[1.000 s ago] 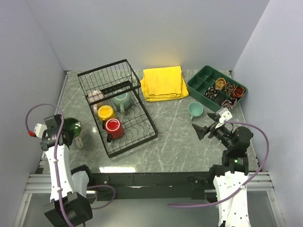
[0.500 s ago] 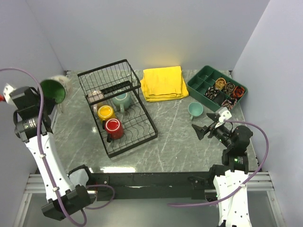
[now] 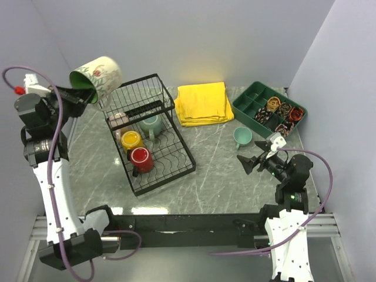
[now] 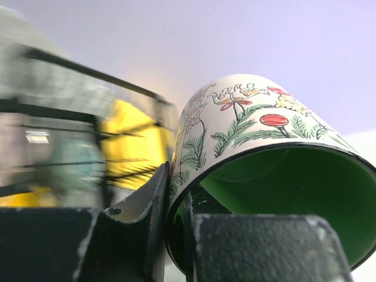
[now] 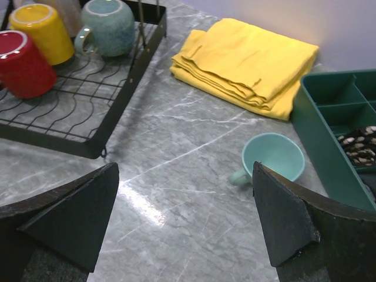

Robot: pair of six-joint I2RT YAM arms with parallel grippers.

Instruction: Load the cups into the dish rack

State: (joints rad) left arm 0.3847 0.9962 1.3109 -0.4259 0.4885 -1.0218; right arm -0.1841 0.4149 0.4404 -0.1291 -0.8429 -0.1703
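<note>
Item: green-lined floral cup (image 3: 97, 76), rim pinched in the closed left jaws, aloft, tipped sideways with its mouth toward the arm. Destination: dish rack (image 3: 147, 135), below and to the right. Also: teal cup (image 5: 273, 157) on the tabletop (image 3: 223, 176), just ahead of the wide-open, empty right jaws.

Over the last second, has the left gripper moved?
Yes. The left gripper, shut on the green-lined cup, went from low, left of the dish rack, up and back to its far-left corner.
</note>
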